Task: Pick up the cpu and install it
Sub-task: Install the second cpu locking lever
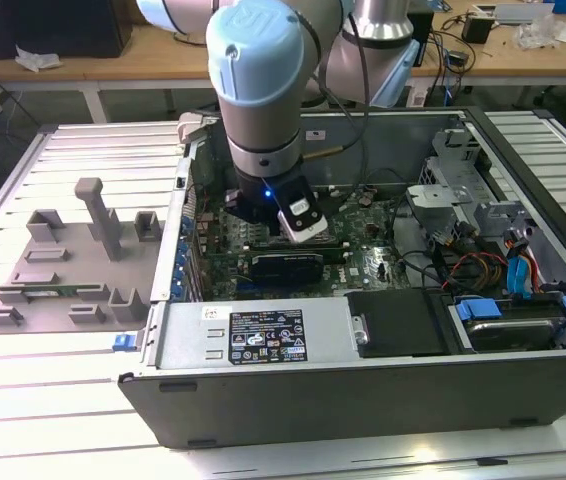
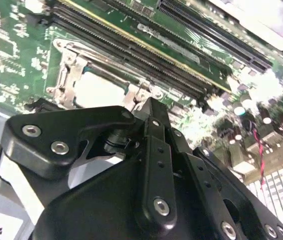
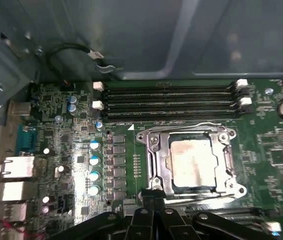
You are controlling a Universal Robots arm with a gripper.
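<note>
While arm hangs inside open pc case [image 1: 523, 130], gripper [image 3: 154, 202] sits just above edge of cpu socket [image 3: 154, 165] on motherboard [image 3: 276, 150]. Fingers look pinched together w/ nothing between them. Cpu [image 3: 191, 162] lies flat in socket, silver top up, just ahead of fingertips; also seen in second wrist view [image 2: 99, 90]. Socket frame down around it. Memory slots [image 3: 171, 100] beyond.
</note>
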